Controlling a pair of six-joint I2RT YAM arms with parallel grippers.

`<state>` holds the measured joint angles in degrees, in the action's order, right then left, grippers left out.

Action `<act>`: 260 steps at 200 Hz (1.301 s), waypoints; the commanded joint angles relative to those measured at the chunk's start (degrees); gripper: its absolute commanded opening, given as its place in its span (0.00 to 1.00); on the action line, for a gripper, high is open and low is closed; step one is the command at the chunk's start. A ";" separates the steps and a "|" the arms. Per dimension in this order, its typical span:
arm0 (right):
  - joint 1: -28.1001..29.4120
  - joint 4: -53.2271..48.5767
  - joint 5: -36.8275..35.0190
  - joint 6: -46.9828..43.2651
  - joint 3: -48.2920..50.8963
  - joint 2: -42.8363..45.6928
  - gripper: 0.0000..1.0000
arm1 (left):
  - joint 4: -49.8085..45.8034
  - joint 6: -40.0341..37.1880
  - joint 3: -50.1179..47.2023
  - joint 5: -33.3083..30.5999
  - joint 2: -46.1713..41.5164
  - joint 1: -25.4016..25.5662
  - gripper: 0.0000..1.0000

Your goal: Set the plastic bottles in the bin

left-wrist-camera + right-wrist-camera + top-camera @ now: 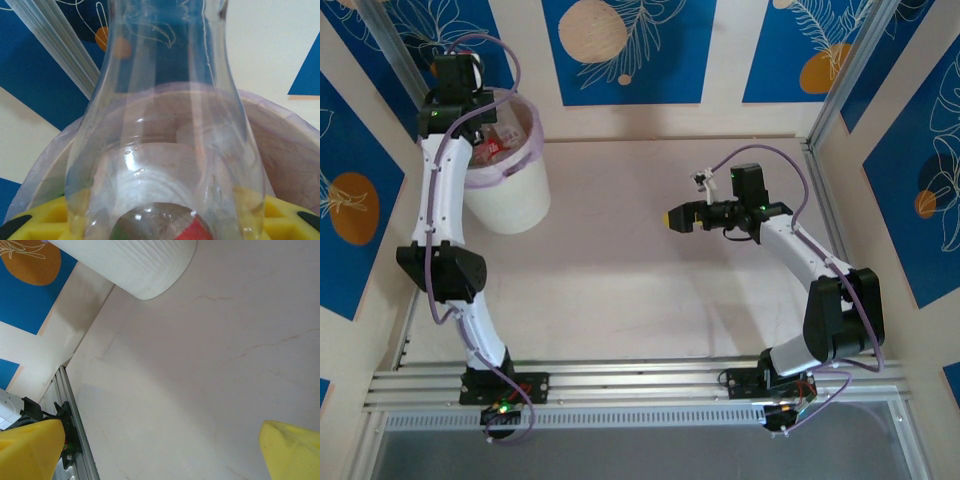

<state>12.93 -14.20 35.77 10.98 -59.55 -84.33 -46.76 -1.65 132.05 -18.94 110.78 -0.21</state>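
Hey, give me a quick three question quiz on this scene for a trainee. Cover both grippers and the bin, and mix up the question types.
1. True or false: the right gripper is shut on a bottle.
2. What does the left gripper hold? A) a green bottle B) a clear bottle C) nothing
3. Fill the blank: the left gripper hangs over the ____.

Key
1. False. Its jaws stand open and empty above the table.
2. B.
3. bin.
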 commanded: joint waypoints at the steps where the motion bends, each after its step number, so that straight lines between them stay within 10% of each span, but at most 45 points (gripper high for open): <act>1: -0.23 -1.13 0.39 -0.97 0.77 -0.77 1.00 | -3.71 -2.30 1.51 -2.27 2.28 -0.50 0.38; 74: -0.02 -1.29 -0.28 -0.87 0.31 -1.88 0.99 | -4.05 -0.46 1.52 2.40 3.00 -1.20 0.95; 194: -0.36 0.91 -10.03 2.28 1.99 2.88 1.00 | 0.71 3.43 -4.08 10.70 -9.49 -0.45 0.99; 260: -3.08 -7.89 -30.41 4.26 1.89 11.30 0.99 | 18.09 1.61 -42.75 2.94 -34.93 20.30 1.00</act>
<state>10.39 -15.77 16.71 14.06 -57.93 -75.99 -37.30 0.49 101.65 -12.25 84.27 13.61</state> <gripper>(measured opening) 0.992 0.998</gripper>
